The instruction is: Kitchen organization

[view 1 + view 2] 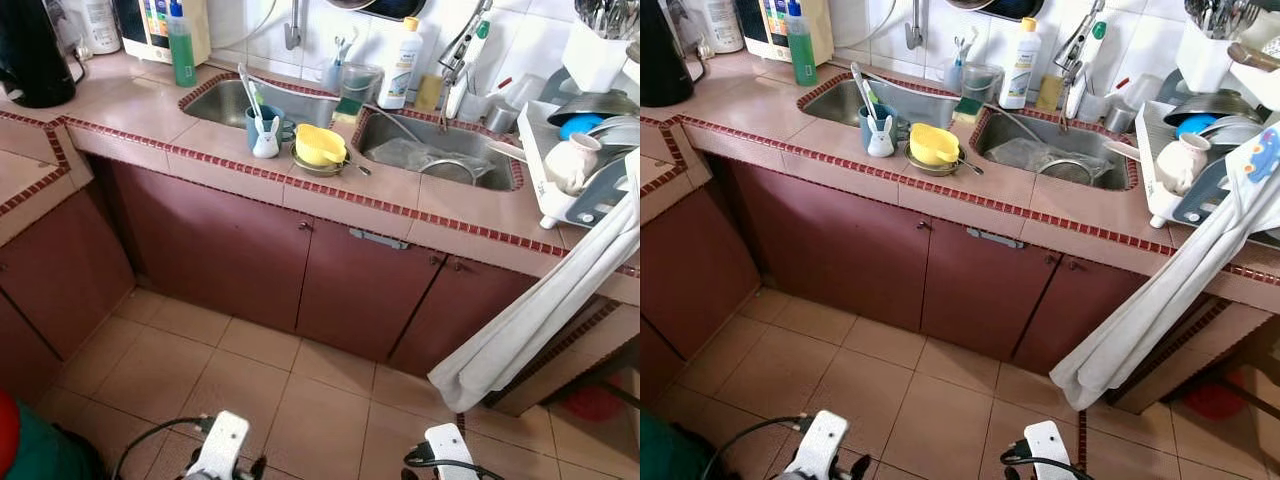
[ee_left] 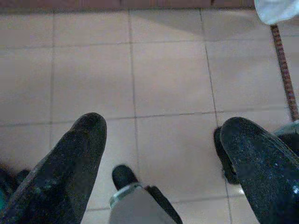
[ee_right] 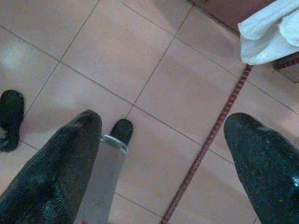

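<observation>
A tiled counter with a double sink runs across the head views. At the front edge of the left basin stand a yellow bowl on a small dish, a teal mug holding utensils, and a white rabbit figure. Both arms hang low with their wrists over the floor, the left arm and the right arm. My left gripper is open above bare floor tiles. My right gripper is open too, holding nothing.
A dish rack with a white jug and plates sits at the right. A white towel hangs off it down past the cabinet doors. A green bottle, a white bottle and a black kettle stand on the counter.
</observation>
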Controlling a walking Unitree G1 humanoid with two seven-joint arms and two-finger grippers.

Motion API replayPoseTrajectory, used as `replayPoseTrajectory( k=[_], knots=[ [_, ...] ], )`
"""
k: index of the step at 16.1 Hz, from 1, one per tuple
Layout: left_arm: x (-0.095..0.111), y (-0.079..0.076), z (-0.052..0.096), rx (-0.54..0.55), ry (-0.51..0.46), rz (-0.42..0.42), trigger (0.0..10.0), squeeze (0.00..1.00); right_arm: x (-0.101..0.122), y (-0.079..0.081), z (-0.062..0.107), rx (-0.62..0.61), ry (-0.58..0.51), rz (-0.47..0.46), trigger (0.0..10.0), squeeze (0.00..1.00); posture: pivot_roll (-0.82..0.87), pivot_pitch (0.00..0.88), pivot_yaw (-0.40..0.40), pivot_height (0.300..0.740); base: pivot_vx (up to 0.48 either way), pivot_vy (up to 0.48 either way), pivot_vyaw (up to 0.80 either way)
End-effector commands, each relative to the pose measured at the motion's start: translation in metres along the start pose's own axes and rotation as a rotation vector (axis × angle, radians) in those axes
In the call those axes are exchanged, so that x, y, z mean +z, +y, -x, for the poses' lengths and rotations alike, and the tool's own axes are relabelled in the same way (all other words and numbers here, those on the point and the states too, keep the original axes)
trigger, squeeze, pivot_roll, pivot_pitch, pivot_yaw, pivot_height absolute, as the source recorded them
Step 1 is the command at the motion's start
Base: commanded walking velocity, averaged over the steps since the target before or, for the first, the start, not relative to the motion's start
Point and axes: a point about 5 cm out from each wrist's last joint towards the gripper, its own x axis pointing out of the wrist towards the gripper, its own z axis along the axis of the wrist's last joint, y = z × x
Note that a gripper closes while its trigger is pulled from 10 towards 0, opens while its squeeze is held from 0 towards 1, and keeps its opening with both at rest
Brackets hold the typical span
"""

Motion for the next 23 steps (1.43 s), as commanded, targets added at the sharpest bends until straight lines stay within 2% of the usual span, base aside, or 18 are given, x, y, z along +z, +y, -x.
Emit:
replayPoseTrajectory(
  k=[1,2,3,4,6,7,8,10,12,14,15,16,17,18,20,23],
  knots=[
    [0.011,0.004,-0.001,0.02,-0.06,-0.011,10.0,0.0,0.011,-0.007,0.0,-0.021,-0.053,-0.008,10.0,0.8,0.07,0.0,-0.085,0.74,0.0,0.0,0.0],
    [0.014,0.008,-0.001,0.045,-0.086,-0.014,10.0,0.0,0.017,-0.007,-0.001,-0.015,-0.081,-0.005,10.0,0.0,0.06,0.0,-0.078,0.74,0.0,0.0,0.0],
    [0.016,0.01,-0.001,0.058,-0.098,-0.009,10.0,0.0,0.02,-0.007,-0.002,-0.013,-0.095,-0.009,10.0,0.0,0.05,0.0,-0.074,0.74,0.0,0.0,0.0],
    [0.024,0.018,0.001,0.101,-0.168,0.07,10.0,0.0,0.032,-0.006,-0.003,0.004,-0.161,-0.042,10.0,0.0,0.03,0.0,-0.063,0.74,0.0,0.0,0.0],
    [0.035,0.023,0.002,0.138,-0.258,0.109,10.0,0.0,0.049,-0.006,-0.002,0.013,-0.262,-0.072,10.0,0.0,0.02,0.0,-0.066,0.74,0.0,0.0,0.0],
    [0.045,0.021,0.003,0.15,-0.336,0.09,10.0,0.0,0.065,-0.007,-0.002,0.037,-0.359,-0.244,10.0,0.0,0.03,0.0,-0.066,0.74,0.0,0.0,0.0],
    [0.052,0.02,0.005,0.159,-0.389,0.092,10.0,0.0,0.075,-0.008,-0.001,0.061,-0.419,-0.316,10.0,0.0,0.02,0.0,-0.067,0.74,0.0,0.0,0.0],
    [0.069,0.021,0.007,0.164,-0.486,0.117,10.0,0.0,0.094,-0.006,0.001,0.118,-0.529,-0.361,10.0,0.0,0.03,0.0,-0.066,0.74,0.0,0.0,0.0],
    [0.097,0.025,0.011,0.174,-0.605,0.115,10.0,0.0,0.12,-0.002,0.005,0.07,-0.623,-0.227,10.0,0.0,0.03,0.0,-0.068,0.74,0.0,0.0,0.0],
    [0.117,0.03,0.017,0.164,-0.698,0.128,10.0,0.0,0.142,0.002,0.01,0.174,-0.723,-0.321,10.0,0.0,0.03,0.0,-0.071,0.74,0.0,0.0,0.0],
    [0.127,0.032,0.021,0.172,-0.734,0.127,10.0,0.0,0.157,0.006,0.015,0.224,-0.79,-0.323,10.0,0.0,0.03,0.0,-0.075,0.74,0.0,0.0,0.0],
    [0.15,0.031,0.029,0.154,-0.805,0.142,10.0,0.0,0.184,0.017,0.03,0.279,-0.917,-0.18,10.0,0.0,0.03,0.0,-0.076,0.74,0.0,0.0,0.0],
    [0.154,0.028,0.032,0.131,-0.826,0.13,10.0,0.0,0.188,0.019,0.031,0.279,-0.924,-0.153,10.0,0.0,0.03,0.0,-0.081,0.74,0.0,0.0,0.0],
    [0.163,0.019,0.039,0.078,-0.868,0.058,10.0,0.0,0.204,0.026,0.04,0.276,-0.982,-0.069,10.0,0.0,0.03,0.0,-0.082,0.74,0.0,0.0,0.0],
    [0.16,0.019,0.04,0.088,-0.853,0.049,10.0,0.0,0.211,0.026,0.046,0.252,-1.028,0.003,10.0,0.0,0.04,0.0,-0.09,0.74,0.0,0.0,0.0],
    [0.159,0.024,0.047,0.117,-0.849,0.069,10.0,0.0,0.215,0.022,0.051,0.228,-1.038,-0.015,10.0,0.0,0.05,0.0,-0.1,0.74,0.0,0.0,0.0]
  ],
)
